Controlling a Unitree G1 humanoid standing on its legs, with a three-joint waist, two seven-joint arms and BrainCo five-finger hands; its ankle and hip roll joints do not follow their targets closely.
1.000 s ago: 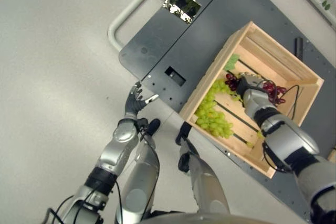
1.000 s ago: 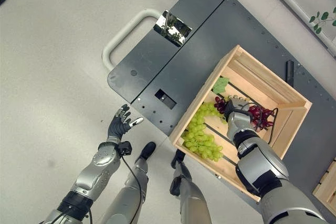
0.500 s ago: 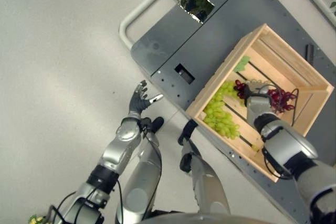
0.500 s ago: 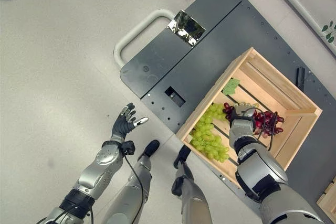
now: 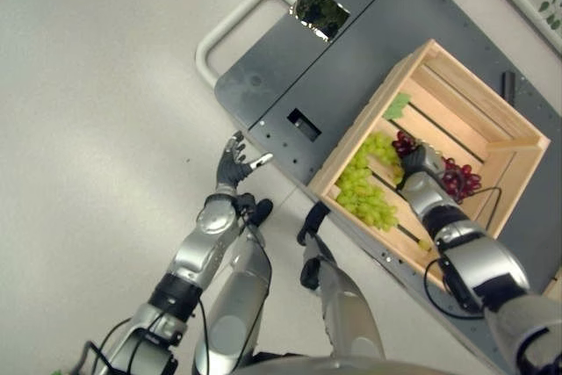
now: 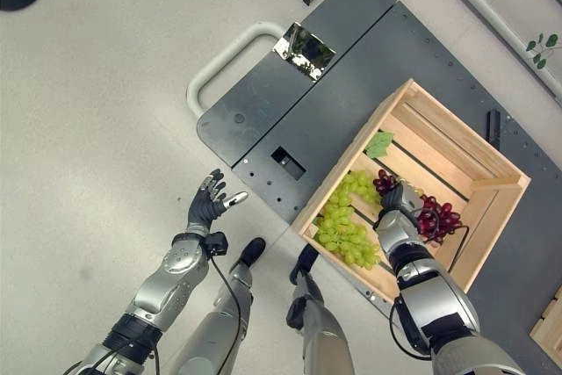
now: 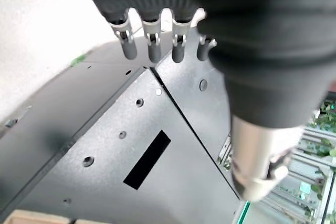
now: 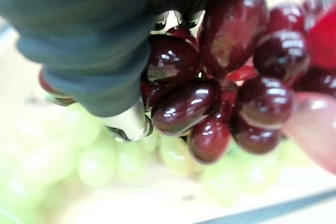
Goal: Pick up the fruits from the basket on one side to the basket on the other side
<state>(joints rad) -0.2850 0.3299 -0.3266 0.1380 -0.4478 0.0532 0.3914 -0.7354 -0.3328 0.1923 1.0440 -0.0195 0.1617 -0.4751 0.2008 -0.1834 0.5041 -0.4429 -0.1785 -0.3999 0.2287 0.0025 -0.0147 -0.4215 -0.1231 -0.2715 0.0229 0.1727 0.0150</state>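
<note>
Left eye view. We list a wooden crate (image 5: 505, 125) on a dark cart (image 5: 351, 41), toward 3 o'clock. In it lie green grapes (image 5: 364, 186) on the 9 o'clock side and red grapes (image 5: 457, 177) just beside them toward 3 o'clock. Our right hand (image 5: 420, 162) sits between the two bunches, against the red one.

Right eye view. Our left hand (image 6: 209, 208) hovers over the floor at 9 o'clock of the crate, fingers straight, holding nothing.

Left wrist view. Straight fingers (image 7: 152, 45) above the bare cart deck.

Right wrist view. Red grapes press close against the hand's cover, green ones below. We cannot tell whether the fingers have closed on the bunch.

Handling, as we judge it: light, soft, smooth-skinned, easily crushed, and berries may shed. Best taken by cupping the bunch near the stem, gently.
</note>
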